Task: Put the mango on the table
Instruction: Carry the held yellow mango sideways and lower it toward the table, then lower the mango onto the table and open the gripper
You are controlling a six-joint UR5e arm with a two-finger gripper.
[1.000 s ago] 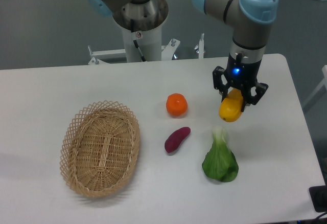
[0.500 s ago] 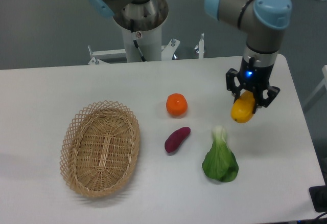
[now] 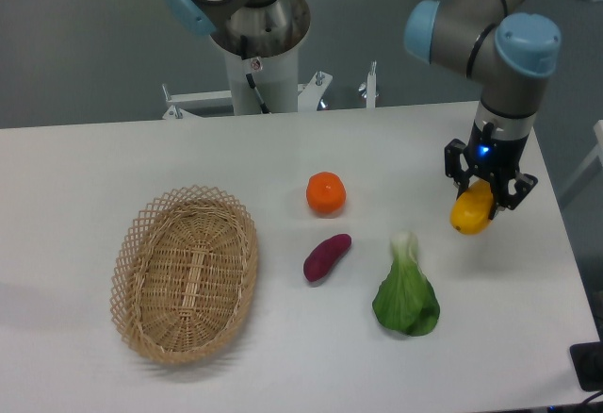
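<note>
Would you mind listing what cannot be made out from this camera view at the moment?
- Whether the mango touches the table or hangs above it: one high view, no clear gap.
- The mango's upper end: covered by the gripper.
- The finger pads' contact with the fruit: too small to see.
- The arm's upper links: cut off by the top edge.
- The dark object bottom right: cut by the frame edge.

It looked like a robotics lab rather than any kitchen: a UR5e arm stood bolted on a metal pedestal behind a bare white table, with grey floor beyond, and a wicker basket and produce laid out like test props.
</note>
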